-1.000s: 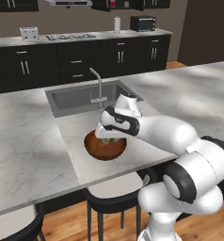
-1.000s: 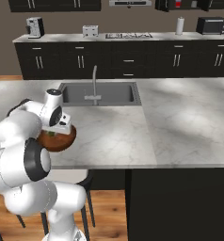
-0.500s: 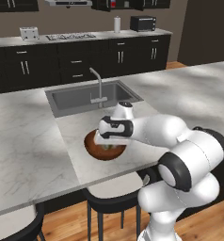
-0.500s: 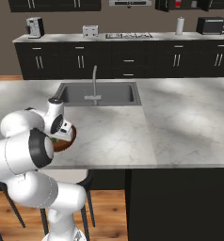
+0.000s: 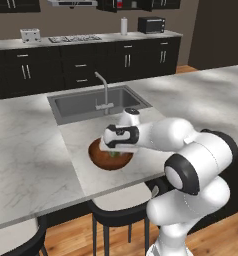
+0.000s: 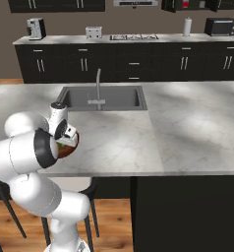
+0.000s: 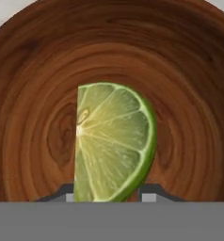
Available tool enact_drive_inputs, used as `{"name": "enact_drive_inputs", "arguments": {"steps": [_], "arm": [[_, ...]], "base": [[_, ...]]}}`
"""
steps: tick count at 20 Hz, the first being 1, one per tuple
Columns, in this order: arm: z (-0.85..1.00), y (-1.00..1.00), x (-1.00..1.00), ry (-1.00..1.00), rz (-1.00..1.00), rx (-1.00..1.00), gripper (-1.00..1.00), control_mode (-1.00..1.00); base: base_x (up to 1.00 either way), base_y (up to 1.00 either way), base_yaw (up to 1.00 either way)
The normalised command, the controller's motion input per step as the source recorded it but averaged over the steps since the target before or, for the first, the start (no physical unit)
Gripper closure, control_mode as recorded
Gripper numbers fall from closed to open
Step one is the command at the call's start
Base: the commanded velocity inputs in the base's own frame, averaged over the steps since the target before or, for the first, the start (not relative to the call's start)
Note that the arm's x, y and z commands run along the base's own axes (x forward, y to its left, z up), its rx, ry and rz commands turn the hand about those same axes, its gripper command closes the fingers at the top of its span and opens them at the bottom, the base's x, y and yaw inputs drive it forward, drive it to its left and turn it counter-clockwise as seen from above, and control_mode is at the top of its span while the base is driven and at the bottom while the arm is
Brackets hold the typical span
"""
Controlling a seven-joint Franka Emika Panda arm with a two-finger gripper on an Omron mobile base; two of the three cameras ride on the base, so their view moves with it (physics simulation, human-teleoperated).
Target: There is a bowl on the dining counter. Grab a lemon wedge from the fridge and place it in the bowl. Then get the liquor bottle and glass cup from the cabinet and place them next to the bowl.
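Note:
The reddish-brown wooden bowl [image 5: 97, 159] [image 6: 73, 146] sits on the marble dining counter [image 5: 31, 140] near its front edge, in front of the sink. My gripper [image 5: 115, 151] [image 6: 65, 141] [image 7: 108, 195] points down into the bowl [image 7: 34, 94]. It is shut on the yellow-green lemon wedge [image 7: 111, 141], which stands upright between the two fingertips just above the bowl's floor. At the top edge, the black upper cabinet [image 5: 111, 5] [image 6: 175, 5] stands open, and the liquor bottle [image 5: 120, 4] [image 6: 185, 4] shows there as a red shape.
A steel sink [image 5: 93, 102] [image 6: 106, 98] with a faucet [image 5: 106, 90] [image 6: 98, 86] lies just behind the bowl. Black stools [image 5: 116, 210] stand under the counter's front edge. The back counter carries a toaster [image 5: 30, 35], a paper roll [image 5: 124, 25] and a microwave [image 5: 151, 24].
The hand has sunk lower into the bowl with the wedge still between its fingers, and the arm has stretched out flatter. The bowl has not moved.

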Motion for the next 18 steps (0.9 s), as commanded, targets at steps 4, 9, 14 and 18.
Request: {"name": "enact_drive_inputs", "arguments": {"steps": [4,9,14,18], "arm": [[0.07,0.02,-0.01,-0.03,-0.01,0.0,-1.0,-1.0],[0.49,0.01,-0.27,-0.07,0.0,0.0,-1.0,-1.0],[0.96,0.0,-0.65,-0.18,0.0,0.01,-1.0,-1.0],[1.0,-0.04,-0.93,-0.26,0.0,0.06,-1.0,-1.0]], "base": [[0.0,0.0,0.0],[0.0,0.0,0.0],[0.0,0.0,0.0],[0.0,0.0,0.0]]}}
